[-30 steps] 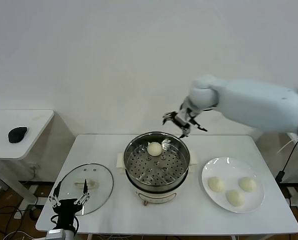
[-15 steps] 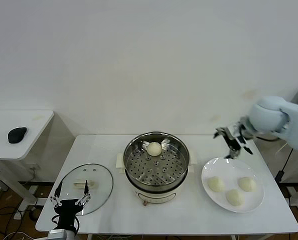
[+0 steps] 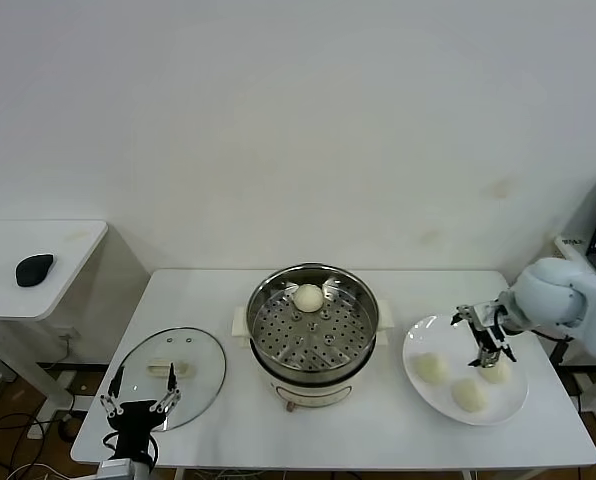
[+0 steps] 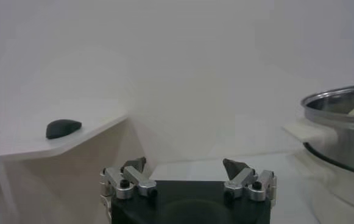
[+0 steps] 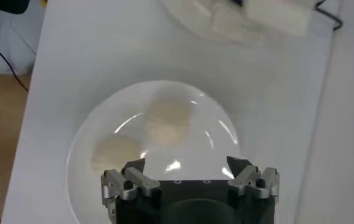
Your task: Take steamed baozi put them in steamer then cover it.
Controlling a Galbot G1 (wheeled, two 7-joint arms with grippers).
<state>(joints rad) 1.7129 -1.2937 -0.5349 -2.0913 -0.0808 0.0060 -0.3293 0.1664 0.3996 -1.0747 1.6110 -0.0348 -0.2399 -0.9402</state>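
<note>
The left gripper [image 3: 138,404] is parked at the table's [image 3: 228,430] near-left edge, fingers spread and empty, just in front of the cover [image 3: 170,377], which lies flat on the table. At center, the steamer [image 3: 313,335] holds one steamed baozi [image 3: 309,297] on its perforated tray. At right, three baozi [image 3: 470,395] lie on the white plate [image 3: 418,341]. The right gripper [image 3: 484,336] hovers over the plate, fingers apart, holding nothing.

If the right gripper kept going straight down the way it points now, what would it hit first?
Most likely the back baozi on the white plate: the open right gripper hangs just above it. Depth is unclear; it might meet the plate instead.
</note>
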